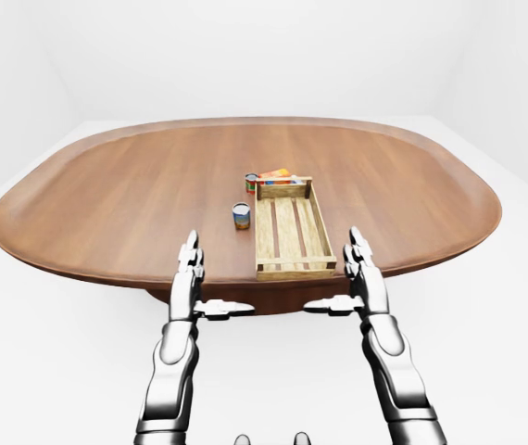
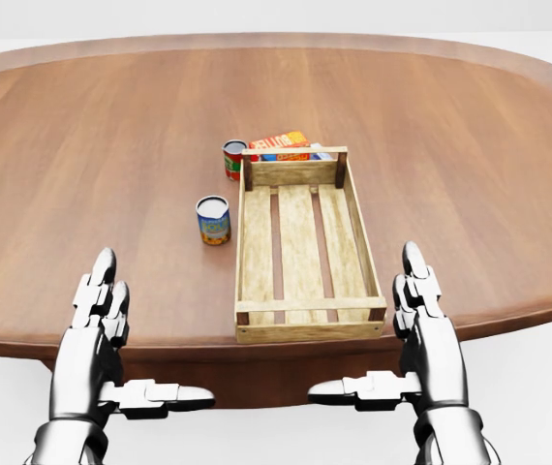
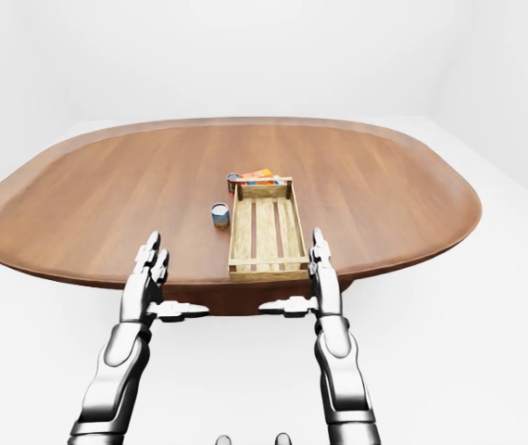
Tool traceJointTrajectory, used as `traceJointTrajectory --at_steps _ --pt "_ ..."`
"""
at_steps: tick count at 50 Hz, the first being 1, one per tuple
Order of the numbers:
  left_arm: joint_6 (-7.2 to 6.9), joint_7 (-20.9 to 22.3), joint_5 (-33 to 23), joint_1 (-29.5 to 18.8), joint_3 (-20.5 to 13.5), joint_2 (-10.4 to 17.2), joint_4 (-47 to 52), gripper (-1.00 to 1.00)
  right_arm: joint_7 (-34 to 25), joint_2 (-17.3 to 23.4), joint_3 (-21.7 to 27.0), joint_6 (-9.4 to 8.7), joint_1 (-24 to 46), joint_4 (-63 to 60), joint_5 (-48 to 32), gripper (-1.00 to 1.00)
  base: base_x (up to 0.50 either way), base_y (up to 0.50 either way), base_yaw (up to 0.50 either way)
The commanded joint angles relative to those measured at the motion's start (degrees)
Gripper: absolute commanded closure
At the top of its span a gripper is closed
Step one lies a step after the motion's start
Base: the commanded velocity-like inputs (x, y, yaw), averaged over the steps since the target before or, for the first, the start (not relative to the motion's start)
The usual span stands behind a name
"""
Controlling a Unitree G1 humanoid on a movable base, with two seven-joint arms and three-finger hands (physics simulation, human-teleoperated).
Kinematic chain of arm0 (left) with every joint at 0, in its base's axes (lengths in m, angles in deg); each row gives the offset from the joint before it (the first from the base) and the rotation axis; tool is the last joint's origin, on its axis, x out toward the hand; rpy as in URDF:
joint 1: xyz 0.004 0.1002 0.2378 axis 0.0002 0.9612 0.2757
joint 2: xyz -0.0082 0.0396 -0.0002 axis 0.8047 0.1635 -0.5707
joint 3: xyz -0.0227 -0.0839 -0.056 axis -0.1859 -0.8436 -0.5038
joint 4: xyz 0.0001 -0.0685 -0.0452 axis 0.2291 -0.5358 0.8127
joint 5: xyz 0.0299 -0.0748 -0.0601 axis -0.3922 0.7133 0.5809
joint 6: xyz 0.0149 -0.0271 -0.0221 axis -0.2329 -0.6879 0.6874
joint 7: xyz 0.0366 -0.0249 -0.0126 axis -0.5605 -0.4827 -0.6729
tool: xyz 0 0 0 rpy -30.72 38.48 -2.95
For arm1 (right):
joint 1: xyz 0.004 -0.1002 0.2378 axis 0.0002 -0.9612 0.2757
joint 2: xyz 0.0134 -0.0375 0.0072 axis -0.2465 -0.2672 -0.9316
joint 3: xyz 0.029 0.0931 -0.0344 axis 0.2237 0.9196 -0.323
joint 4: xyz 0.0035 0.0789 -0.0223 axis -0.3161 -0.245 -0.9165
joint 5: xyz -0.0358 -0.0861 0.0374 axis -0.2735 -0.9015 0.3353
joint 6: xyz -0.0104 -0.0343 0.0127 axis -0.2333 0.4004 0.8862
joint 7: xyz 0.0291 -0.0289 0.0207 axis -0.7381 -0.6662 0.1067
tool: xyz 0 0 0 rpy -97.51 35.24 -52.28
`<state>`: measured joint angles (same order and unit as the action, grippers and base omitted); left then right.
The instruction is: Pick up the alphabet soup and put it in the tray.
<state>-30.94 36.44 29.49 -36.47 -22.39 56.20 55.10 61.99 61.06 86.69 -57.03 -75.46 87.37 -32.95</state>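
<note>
both hands flat open, holding nothing. alphabet soup [image 2: 213, 220] upright on bench [image 2: 82, 174], up and right of left hand [image 2: 100, 300], nearer it than right hand [image 2: 421, 295]; just left of tray [image 2: 302, 329].

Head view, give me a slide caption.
Both open robot hands hover near the table edge; wooden tray empty, two cans beside it.

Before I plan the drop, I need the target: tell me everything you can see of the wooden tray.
The tray is a shallow, pale wooden crate: slatted floor with gaps, low side rails, corner posts. It lies flat and empty on the table, long axis running up the head view. Whether the box at its upper end touches it, I cannot tell.
</note>
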Motion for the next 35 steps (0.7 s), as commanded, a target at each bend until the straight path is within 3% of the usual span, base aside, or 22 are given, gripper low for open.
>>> traceJointTrajectory --at_steps 1,15,21,22,26,28,32,35 --pt "0.2 1.3 0.6 -0.1 -1.4 0.7 -0.3 -1.0 -0.5 0.6 1.4 -0.3 0.4 0.8 0.4 -1.0 0.0 0.0 0.0" --pt "0.15 1.3 0.6 -0.1 -1.4 0.7 -0.1 -1.0 -0.5 0.5 1.2 -0.39 -0.4 -1.2 0.7 -1.0 0.0 0.0 0.0" --pt "0.17 1.3 0.6 -0.1 -1.6 0.8 0.8 -1.0 -0.5 0.5 1.0 0.56 -0.7 -2.2 0.1 -1.0 0.0 0.0 0.0" --pt "0.35 1.2 0.7 -0.1 -1.7 0.8 1.1 -1.0 -0.7 0.5 1.0 0.34 -0.9 -3.0 0.3 -1.0 0.0 0.0 0.0" --pt "2.4 1.3 1.1 0.3 -1.5 0.6 4.8 -1.0 -1.7 0.3 0.8 2.79 -2.7 -9.9 1.2 -1.0 0.0 0.0 0.0" --pt "3.05 1.0 1.0 0.5 -1.6 0.6 6.2 -1.0 -1.3 0.3 0.9 2.39 -2.9 -11.6 0.7 -1.0 0.0 0.0 0.0" --pt "4.11 1.3 2.1 1.0 -1.8 0.5 9.5 -1.0 -0.9 0.4 0.4 3.62 -4.0 -15.3 -1.9 -1.0 0.0 0.0 0.0" --pt "4.12 1.8 2.1 1.4 -1.2 0.4 10.3 -1.0 -0.7 0.3 -0.4 2.75 -4.7 -17.1 -4.1 -1.0 0.0 0.0 0.0"
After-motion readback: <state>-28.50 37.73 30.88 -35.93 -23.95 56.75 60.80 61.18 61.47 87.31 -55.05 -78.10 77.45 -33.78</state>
